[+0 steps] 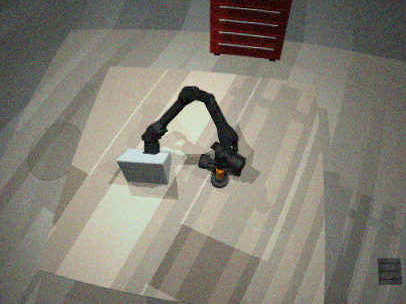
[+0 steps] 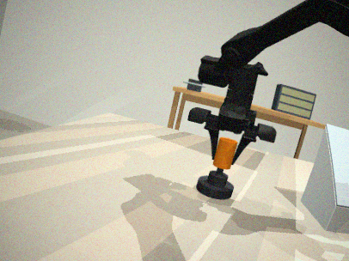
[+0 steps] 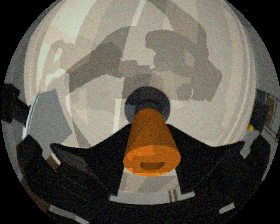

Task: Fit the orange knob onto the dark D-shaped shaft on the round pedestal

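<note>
The orange knob (image 1: 220, 173) (image 2: 226, 153) (image 3: 151, 140) is held upright above the dark round pedestal (image 1: 219, 183) (image 2: 215, 189) (image 3: 130, 106). In the exterior view a short piece of the dark shaft (image 2: 220, 170) shows between the knob's lower end and the pedestal's raised middle; the knob is not down on the pedestal. Whether the shaft's top is inside the hole cannot be told. My gripper (image 1: 219, 169) (image 2: 223, 160) (image 3: 149, 127) is shut on the knob, one finger on each side. The wrist view shows the knob's near end with a dark D-shaped opening. The shaft's flat side is hidden.
A pale grey block (image 1: 146, 172) (image 2: 327, 187) (image 3: 50, 117) stands by the arm's base. A red drawer cabinet (image 1: 250, 20) is at the back in the top view. A wooden table (image 2: 206, 98) with small objects on it stands behind the arm in the exterior view.
</note>
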You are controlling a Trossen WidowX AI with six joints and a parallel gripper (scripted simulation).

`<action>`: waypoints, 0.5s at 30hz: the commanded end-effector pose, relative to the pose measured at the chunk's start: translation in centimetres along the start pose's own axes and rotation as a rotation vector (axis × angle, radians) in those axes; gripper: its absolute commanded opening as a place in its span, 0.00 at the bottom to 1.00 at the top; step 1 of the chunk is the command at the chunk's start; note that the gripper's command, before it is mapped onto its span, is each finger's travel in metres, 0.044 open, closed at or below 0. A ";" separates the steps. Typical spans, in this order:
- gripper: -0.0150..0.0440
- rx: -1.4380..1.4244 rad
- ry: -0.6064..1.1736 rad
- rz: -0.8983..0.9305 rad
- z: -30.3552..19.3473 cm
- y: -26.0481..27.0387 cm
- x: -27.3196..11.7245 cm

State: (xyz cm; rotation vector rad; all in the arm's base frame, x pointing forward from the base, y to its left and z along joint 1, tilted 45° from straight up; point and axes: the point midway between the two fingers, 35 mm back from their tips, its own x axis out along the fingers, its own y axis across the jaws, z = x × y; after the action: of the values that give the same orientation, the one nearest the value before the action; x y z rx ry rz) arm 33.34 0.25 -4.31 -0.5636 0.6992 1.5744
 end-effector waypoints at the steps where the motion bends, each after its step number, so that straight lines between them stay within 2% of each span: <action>1: 0.25 -0.024 0.001 -0.002 -0.1 0.0 0.1; 15: 0.25 -0.024 0.000 -0.002 0.2 -0.1 0.3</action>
State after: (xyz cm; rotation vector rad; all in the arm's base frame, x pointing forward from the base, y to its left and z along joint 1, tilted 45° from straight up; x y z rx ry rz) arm 33.32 0.44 -4.42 -0.5794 0.6876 1.5806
